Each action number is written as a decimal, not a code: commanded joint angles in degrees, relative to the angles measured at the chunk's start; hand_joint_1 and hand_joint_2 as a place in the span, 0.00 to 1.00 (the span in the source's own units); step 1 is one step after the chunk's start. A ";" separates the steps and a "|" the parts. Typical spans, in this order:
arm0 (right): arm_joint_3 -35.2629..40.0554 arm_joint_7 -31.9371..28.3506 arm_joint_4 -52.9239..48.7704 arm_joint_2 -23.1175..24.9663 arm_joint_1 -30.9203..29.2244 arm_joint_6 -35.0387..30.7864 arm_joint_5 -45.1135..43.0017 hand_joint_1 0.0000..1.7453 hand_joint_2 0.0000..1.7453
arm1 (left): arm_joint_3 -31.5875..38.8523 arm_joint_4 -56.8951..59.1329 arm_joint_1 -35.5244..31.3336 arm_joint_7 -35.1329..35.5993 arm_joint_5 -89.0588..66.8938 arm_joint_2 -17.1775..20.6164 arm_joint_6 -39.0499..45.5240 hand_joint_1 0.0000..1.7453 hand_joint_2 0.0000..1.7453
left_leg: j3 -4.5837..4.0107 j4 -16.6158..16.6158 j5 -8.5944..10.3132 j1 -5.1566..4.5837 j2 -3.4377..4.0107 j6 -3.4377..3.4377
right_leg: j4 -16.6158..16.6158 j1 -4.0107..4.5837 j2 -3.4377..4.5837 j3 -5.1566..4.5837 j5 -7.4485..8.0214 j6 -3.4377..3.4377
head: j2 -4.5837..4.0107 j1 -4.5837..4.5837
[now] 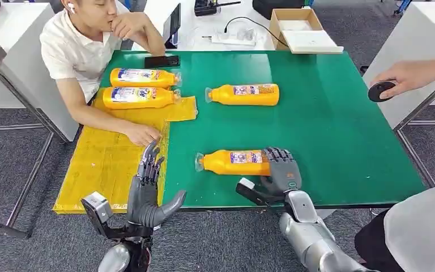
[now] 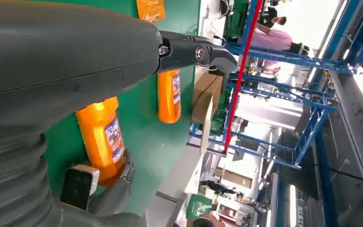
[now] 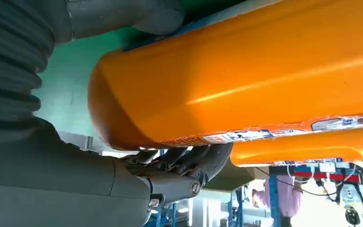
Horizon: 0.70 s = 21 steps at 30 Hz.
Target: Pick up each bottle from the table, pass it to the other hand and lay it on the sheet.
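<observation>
A: Where is the nearest bottle [image 1: 235, 162]?
B: It lies on its side on the green table [image 1: 340, 130], near the front edge, cap toward the yellow sheet [image 1: 110, 156]. The right hand [image 1: 280, 170] is wrapped round its base, fingers over the top and thumb below, as the right wrist view shows.
A: And the left hand [image 1: 150, 192]?
B: It holds nothing; its fingers are straight and apart, thumb out, above the sheet's edge.
A: The other bottles?
B: Two bottles [image 1: 141, 88] lie side by side on the sheet's far end. A fourth bottle [image 1: 243, 94] lies on the table beyond the held one.
A: Anyone near?
B: A seated person [image 1: 85, 51] rests a hand on the sheet.
</observation>
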 commanded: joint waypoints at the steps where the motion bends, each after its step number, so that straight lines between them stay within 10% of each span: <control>1: -0.04 2.17 7.87 -1.91 2.47 4.89 -0.90 0.98 1.00 | -1.44 4.57 -2.40 0.52 0.60 1.92 -0.42 0.00 1.00 | 0.16 -0.06 0.01 0.04 -0.13 -0.05 | -0.09 0.05 -0.17 0.24 -0.03 -0.06 | 0.00 0.02; 9: -0.16 1.19 7.69 -1.09 3.50 4.61 -1.52 1.00 1.00 | -1.33 3.50 -1.65 0.51 0.68 2.30 -0.48 0.00 1.00 | 0.52 -0.11 -0.01 0.08 -0.20 -0.06 | -0.21 0.09 -0.24 0.66 -0.06 -0.08 | -0.02 0.02; 14: -6.40 -16.52 4.91 2.31 4.60 5.06 -15.91 1.00 1.00 | -1.19 2.52 -1.35 -0.27 0.85 2.59 -0.23 0.00 1.00 | 0.66 -0.14 -0.03 0.11 -0.18 -0.08 | -0.26 0.13 -0.24 0.81 -0.06 -0.12 | -0.02 0.00; 21: -6.76 -23.65 2.47 3.28 5.11 6.52 -23.20 1.00 1.00 | -1.02 2.67 -1.55 -0.81 1.06 2.63 0.13 0.00 1.00 | 0.64 -0.07 -0.14 0.10 0.09 -0.06 | -0.16 0.12 0.03 0.71 -0.04 -0.11 | 0.00 0.00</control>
